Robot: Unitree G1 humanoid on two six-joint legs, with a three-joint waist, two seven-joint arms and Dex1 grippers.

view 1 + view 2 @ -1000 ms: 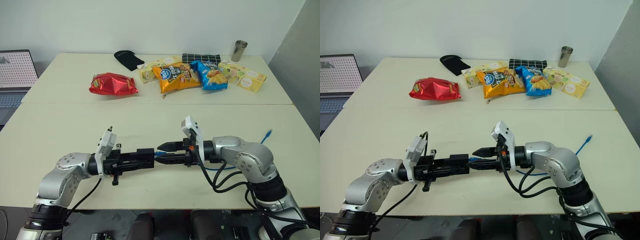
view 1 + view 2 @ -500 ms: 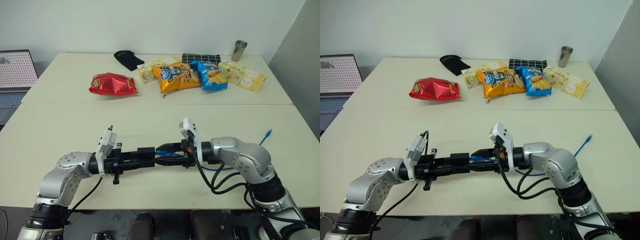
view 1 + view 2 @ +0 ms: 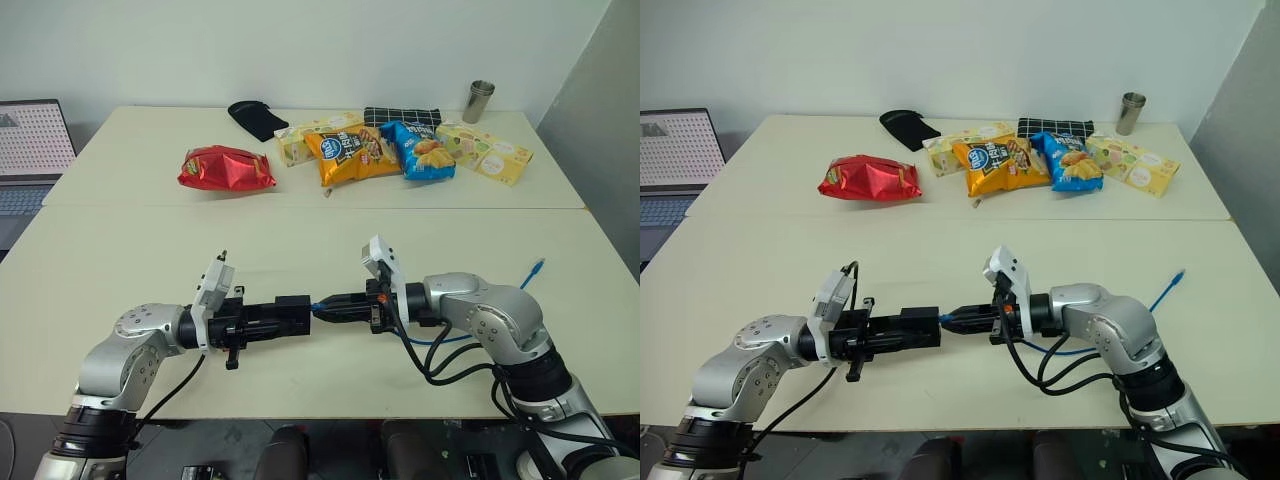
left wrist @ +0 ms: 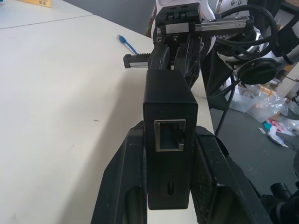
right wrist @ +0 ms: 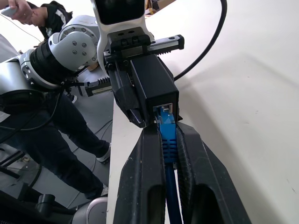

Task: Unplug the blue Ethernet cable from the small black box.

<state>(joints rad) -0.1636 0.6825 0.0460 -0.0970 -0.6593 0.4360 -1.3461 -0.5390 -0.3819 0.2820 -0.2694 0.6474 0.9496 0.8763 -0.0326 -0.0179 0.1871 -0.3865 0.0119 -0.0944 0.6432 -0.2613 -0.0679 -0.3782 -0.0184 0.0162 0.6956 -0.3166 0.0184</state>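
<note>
1. Grip on the plug was the step in hand: both arms met low over the near counter [image 3: 120, 250], the small black box [image 3: 292, 311] held between them with the blue Ethernet cable [image 5: 167, 130] seated in its port.
2. The left pincer [image 4: 169, 154] was closed on the small black box, one finger on each flank of the casing; an empty second port faced that wrist's camera.
3. The right pincer [image 5: 167, 140] was clamped shut on the cable's blue plug boot, just short of the box face, its fingertips almost touching the casing.
4. From the head views the box sat near the middle of the scene, and the right pincer came at it from 3 o'clock, the left from 9 o'clock.
5. The rest of the cable trailed under the right arm towards 3 o'clock, its free plug lying on the counter near the far right edge.
6. Judged from this, the plug was not yet out. The next move probably called for the latch tab to be pressed and a straight pull along the port's axis, away from the box, while the left pincer held steady.
7. A skewed pull could jam the plug or drag the box out of the left pincer's hold.
</note>
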